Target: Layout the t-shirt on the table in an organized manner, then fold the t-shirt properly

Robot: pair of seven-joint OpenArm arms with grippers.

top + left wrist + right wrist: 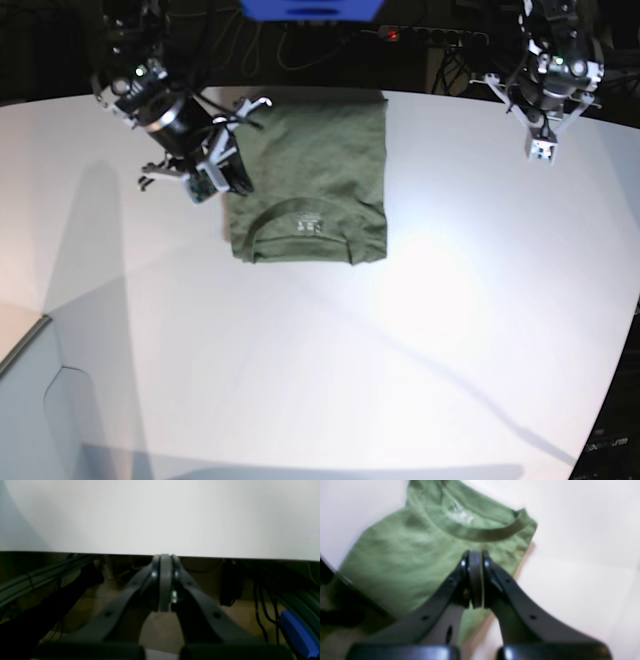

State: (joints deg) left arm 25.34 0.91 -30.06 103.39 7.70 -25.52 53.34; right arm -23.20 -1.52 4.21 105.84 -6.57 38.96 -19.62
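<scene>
- The t-shirt [312,180] lies upper centre of the base view on the table [400,350], sleeves tucked in; a compact rectangle; crosswise fold seemingly done
- My left gripper [541,150] and right gripper [203,188]: jaws pressed together, holding nothing

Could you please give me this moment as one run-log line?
t-shirt: folded, collar facing up, flat on table | right hand: shut, empty, above shirt | left hand: shut, empty, away from shirt

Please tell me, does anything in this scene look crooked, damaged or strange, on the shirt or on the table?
Nothing stands out. The t-shirt lies folded into a neat rectangle on the table, collar and label facing up, its edges fairly straight. Both grippers are shut and hold nothing.
</scene>
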